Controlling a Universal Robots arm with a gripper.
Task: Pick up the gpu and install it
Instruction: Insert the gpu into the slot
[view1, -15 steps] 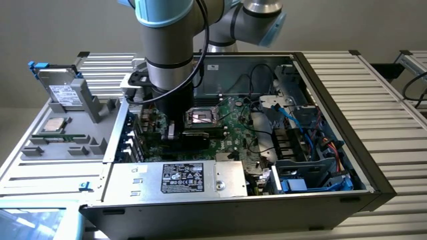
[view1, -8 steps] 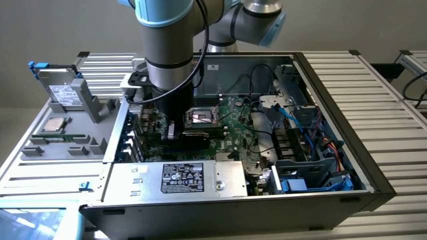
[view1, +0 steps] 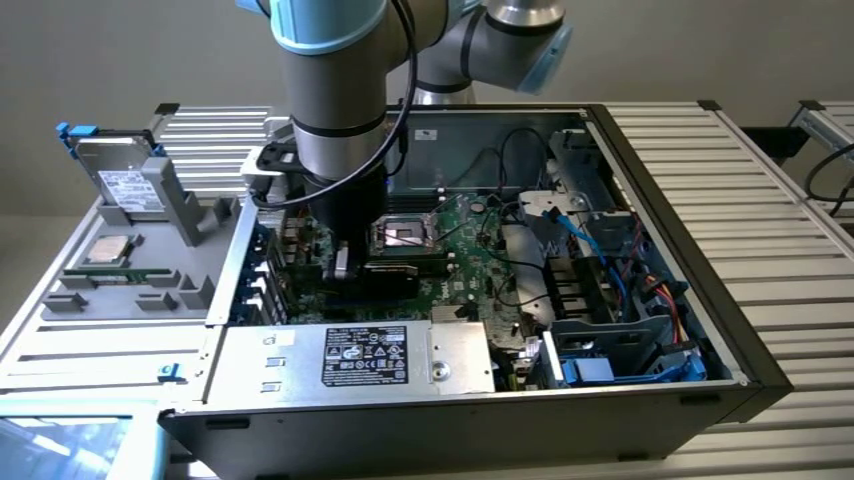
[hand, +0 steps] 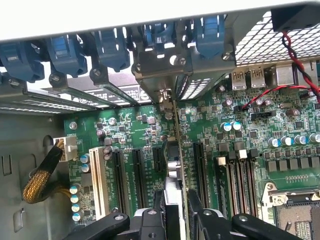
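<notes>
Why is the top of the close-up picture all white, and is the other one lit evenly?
Wrist view: the case edge is blown out by glare, while the motherboard is crisp. Exterior view: soft, even light, with the case interior shaded beneath the arm.

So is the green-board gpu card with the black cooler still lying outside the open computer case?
No: the gpu stands on edge between the gripper fingers, over the motherboard slots.
</notes>
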